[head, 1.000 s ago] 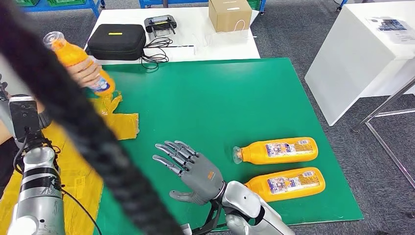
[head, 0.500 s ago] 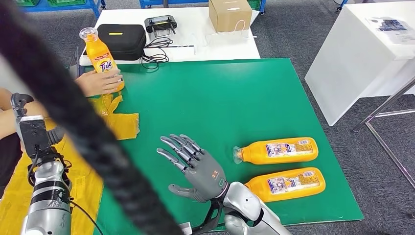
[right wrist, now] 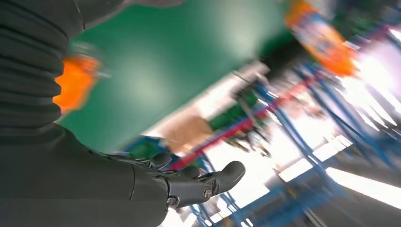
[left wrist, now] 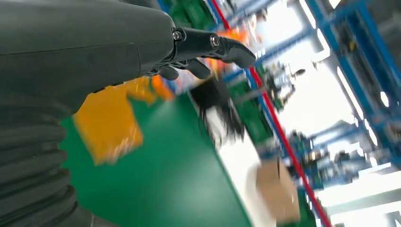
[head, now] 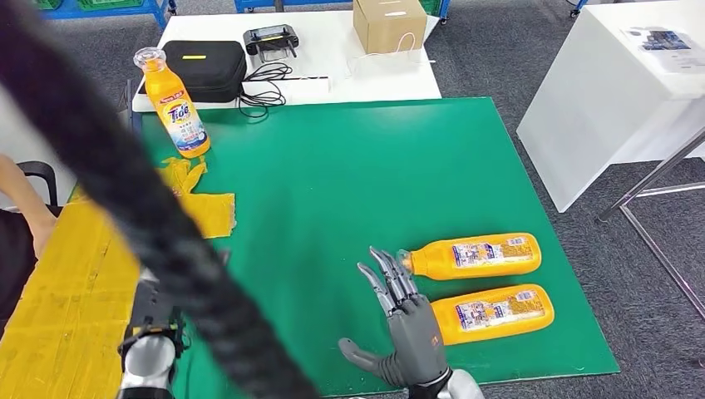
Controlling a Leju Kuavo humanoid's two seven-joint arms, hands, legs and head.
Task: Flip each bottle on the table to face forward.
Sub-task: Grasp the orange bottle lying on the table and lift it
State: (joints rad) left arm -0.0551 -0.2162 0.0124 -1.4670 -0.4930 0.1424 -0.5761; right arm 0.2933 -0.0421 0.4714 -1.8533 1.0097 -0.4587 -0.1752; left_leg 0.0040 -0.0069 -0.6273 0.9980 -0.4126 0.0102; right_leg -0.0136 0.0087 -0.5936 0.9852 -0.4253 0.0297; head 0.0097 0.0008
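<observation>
My right hand (head: 407, 332) hangs over the green table (head: 332, 183) near its front edge, fingers spread and holding nothing, fingertips well above the height of the nearer-centre lying bottle (head: 470, 255). That bottle lies on its side, long axis across the table, cap pointing toward my left; the second lying bottle (head: 490, 312) lies parallel beside it, closer to me. My left hand (left wrist: 208, 52) grips nothing, fingers open. An upright bottle (head: 175, 104) stands at the far left corner, label facing me.
</observation>
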